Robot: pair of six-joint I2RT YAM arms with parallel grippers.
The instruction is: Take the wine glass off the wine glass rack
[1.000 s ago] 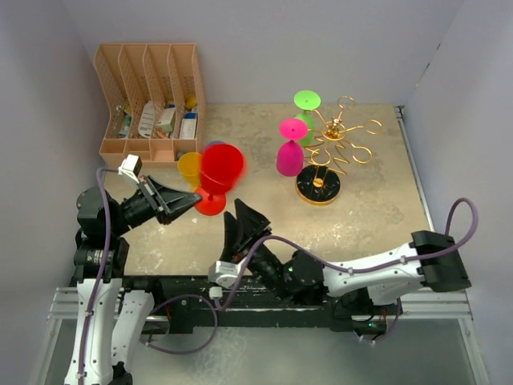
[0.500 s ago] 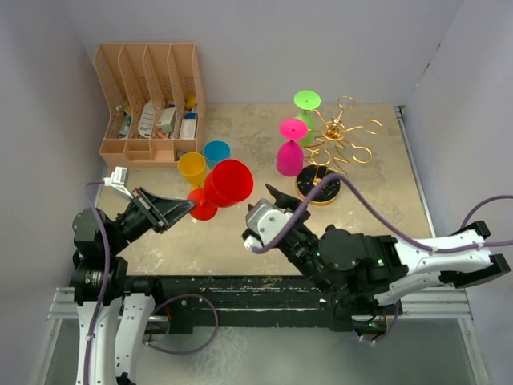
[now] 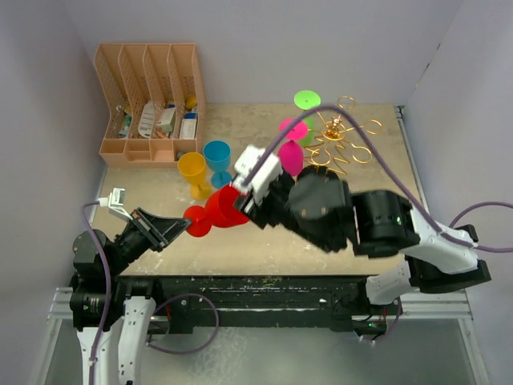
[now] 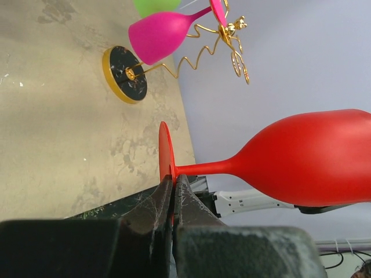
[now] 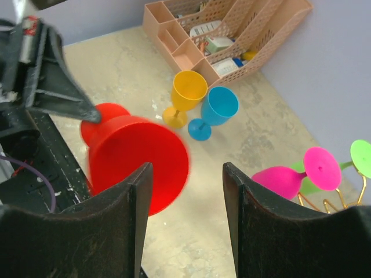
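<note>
My left gripper (image 4: pixel 173 188) is shut on the round foot of a red wine glass (image 4: pixel 313 156), which hangs tilted on its side above the near-left table (image 3: pixel 220 207). In the overhead view that gripper (image 3: pixel 183 227) sits just left of the foot. My right gripper (image 5: pixel 186 174) is open and hovers right by the red bowl (image 5: pixel 136 162), which lies toward its left finger, not between the jaws. The gold wine glass rack (image 3: pixel 341 135) stands at the back right, its dark base (image 4: pixel 124 74) showing in the left wrist view. A pink glass (image 3: pixel 291 154) and a green glass (image 3: pixel 307 99) hang on it.
A yellow glass (image 3: pixel 192 170) and a blue glass (image 3: pixel 216 156) stand upright near a tan desk organizer (image 3: pixel 148 100) at the back left. My right arm (image 3: pixel 353 216) stretches across the middle of the table. Walls close in on three sides.
My right arm swung up from the near edge across the table to the red glass. My left gripper drew back toward the near left, still holding the glass.
</note>
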